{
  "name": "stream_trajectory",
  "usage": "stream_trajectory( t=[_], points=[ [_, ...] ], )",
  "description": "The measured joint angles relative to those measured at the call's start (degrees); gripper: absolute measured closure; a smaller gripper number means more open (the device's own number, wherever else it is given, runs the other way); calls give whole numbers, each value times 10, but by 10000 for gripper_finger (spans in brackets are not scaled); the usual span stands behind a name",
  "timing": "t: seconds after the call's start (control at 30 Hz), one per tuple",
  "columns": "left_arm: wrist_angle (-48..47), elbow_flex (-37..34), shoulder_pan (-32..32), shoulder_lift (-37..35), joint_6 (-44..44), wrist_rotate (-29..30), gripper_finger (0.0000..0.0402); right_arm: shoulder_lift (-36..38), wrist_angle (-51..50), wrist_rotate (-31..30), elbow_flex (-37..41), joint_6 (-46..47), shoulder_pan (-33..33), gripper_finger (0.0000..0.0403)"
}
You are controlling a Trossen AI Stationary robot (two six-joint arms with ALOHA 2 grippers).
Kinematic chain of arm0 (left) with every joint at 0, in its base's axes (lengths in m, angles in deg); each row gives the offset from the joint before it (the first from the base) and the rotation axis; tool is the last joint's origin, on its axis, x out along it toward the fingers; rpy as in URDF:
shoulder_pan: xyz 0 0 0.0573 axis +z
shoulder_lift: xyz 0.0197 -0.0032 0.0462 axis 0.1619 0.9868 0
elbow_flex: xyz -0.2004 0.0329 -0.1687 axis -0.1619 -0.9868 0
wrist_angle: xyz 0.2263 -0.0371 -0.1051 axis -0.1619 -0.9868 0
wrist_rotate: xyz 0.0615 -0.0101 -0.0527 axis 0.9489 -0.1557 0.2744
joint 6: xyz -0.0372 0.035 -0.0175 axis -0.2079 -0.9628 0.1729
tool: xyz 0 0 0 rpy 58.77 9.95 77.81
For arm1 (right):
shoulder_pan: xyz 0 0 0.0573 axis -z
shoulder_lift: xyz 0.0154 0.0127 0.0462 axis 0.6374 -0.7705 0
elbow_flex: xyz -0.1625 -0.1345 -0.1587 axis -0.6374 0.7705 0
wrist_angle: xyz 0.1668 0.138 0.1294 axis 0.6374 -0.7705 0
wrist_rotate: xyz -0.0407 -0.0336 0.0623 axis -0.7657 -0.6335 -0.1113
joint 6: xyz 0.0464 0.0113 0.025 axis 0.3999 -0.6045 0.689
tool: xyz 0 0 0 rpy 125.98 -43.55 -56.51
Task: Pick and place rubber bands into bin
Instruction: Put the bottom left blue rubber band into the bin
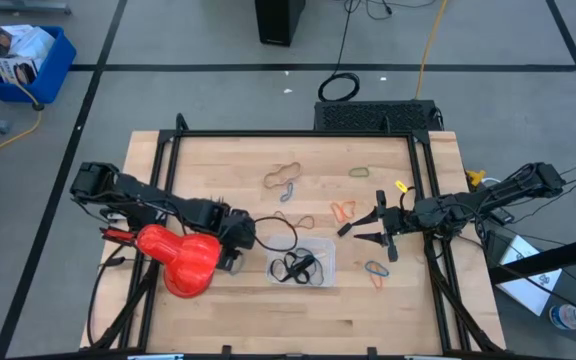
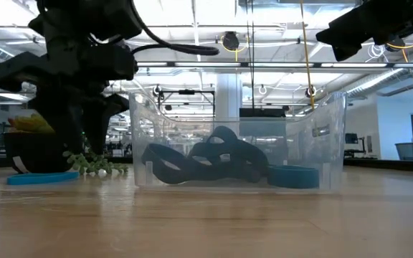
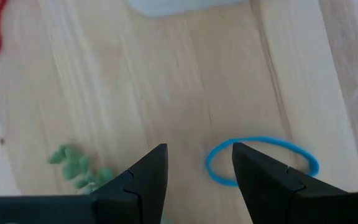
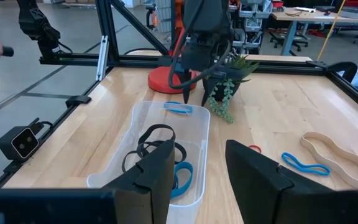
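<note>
Looking past your left gripper [image 3: 197, 180], you see its two dark fingers spread apart with nothing between them, poised over a thin blue rubber band [image 3: 263, 160] that lies flat on the wooden table [image 1: 218, 310] just outside the bin. In the high view that gripper [image 1: 236, 238] sits right beside the left end of the small clear rectangular plastic bin [image 1: 325, 262], next to a red vase-shaped object [image 1: 183, 258] and a sprig of small green leaves [image 3: 76, 165].

Your right gripper [image 1: 370, 227] hangs to the right of the bin, its fingers also standing apart and empty.

Inside the bin you have a tangle of black rubber bands [image 4: 151, 146] and one blue band [image 4: 182, 175]. Other loose bands lie scattered on the table: tan ones [image 1: 284, 175] toward the far side, orange ones [image 1: 344, 210] by the right gripper, a green one [image 1: 359, 172], and a blue one [image 1: 376, 268] near the right edge.
</note>
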Motion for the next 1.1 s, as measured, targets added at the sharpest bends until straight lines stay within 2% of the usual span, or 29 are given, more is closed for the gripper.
stream_trajectory(
  t=[0.3,0.57,0.63,0.8,1.1],
  points=[
    [9,-18,-14,11,-7,10,215,0,0,0,0,0,0,261],
    [31,-16,-28,53,-3,17,215,0,0,0,0,-2,0,261],
    [37,-15,-28,63,21,19,215,-1,0,0,0,-2,0,261],
    [45,-15,-28,57,68,23,215,0,0,0,0,0,0,261],
    [59,-18,-28,43,70,19,215,0,0,0,0,0,0,261]
  ],
)
